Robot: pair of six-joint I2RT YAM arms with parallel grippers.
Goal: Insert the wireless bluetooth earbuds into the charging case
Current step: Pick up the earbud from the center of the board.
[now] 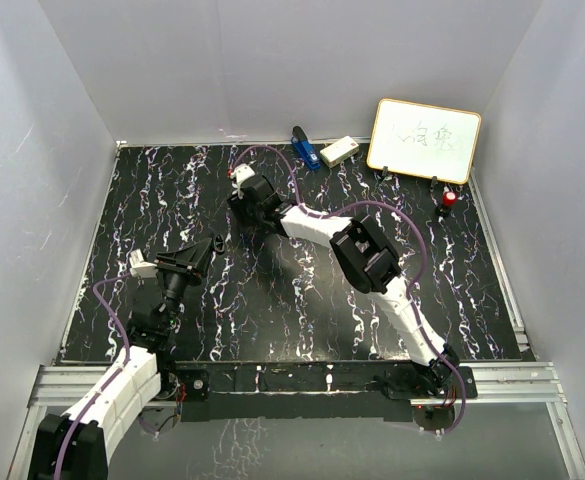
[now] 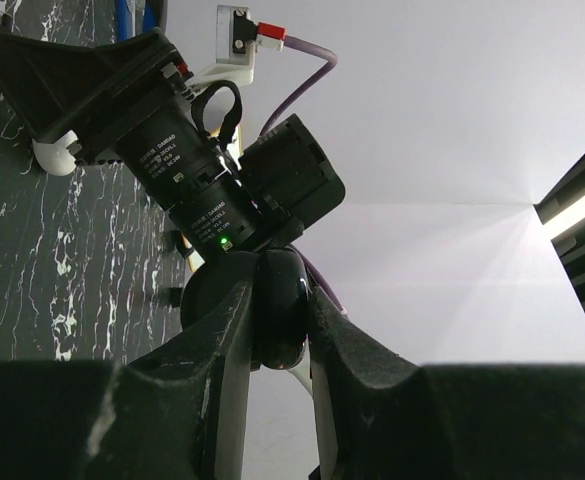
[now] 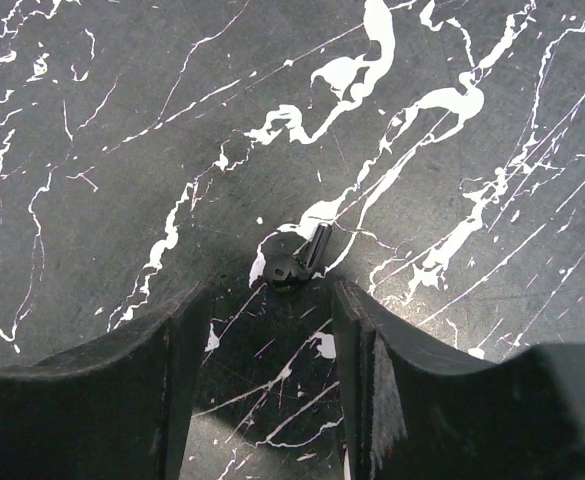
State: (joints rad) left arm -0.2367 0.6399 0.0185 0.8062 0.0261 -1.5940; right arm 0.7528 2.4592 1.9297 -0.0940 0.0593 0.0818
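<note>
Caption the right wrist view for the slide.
Right tool open over a small black earbud lying on the marbled table.

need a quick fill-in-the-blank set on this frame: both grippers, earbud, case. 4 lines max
1. The left gripper is clamped on a glossy ____ charging case.
2. The jaws of the right gripper stand ____.
3. The small black earbud lies on the mat, gripped by ____ gripper.
4. The whiteboard stands at the table's far ____ corner.

Missing words: black; open; neither; right
</note>
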